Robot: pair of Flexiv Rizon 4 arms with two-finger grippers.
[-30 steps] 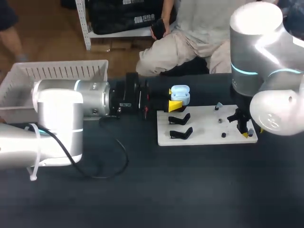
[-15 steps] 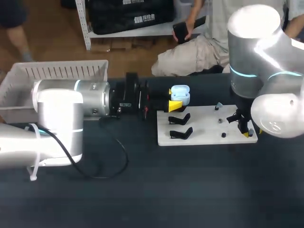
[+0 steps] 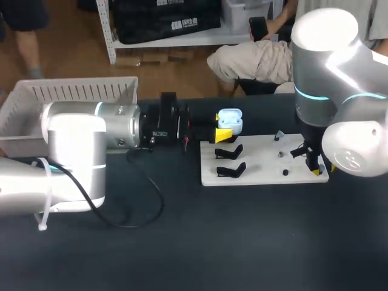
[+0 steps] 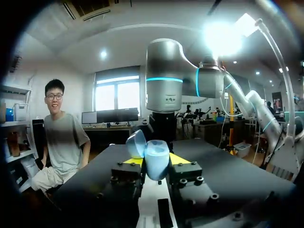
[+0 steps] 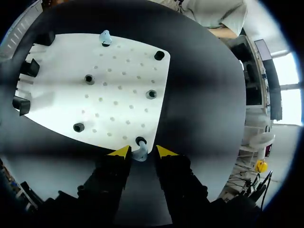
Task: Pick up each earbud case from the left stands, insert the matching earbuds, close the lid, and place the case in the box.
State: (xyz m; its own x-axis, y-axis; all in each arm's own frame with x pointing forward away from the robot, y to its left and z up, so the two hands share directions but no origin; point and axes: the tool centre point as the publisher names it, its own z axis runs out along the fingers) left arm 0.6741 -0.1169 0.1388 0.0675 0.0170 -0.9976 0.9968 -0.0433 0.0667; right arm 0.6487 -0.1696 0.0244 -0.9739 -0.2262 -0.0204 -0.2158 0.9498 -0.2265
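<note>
Left wrist view: left jaws clamp case (image 4: 157,164) (lid (image 4: 137,144) up); right jaws seemingly parted.

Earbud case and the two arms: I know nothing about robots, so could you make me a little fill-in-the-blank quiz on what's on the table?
1. The left gripper holds a light blue earbud case whose lid is ____.
2. Between the yellow tips of the right gripper sits one small light blue ____.
3. The board with the black stands is ____ in colour.
Missing words: open; earbud; white.
</note>
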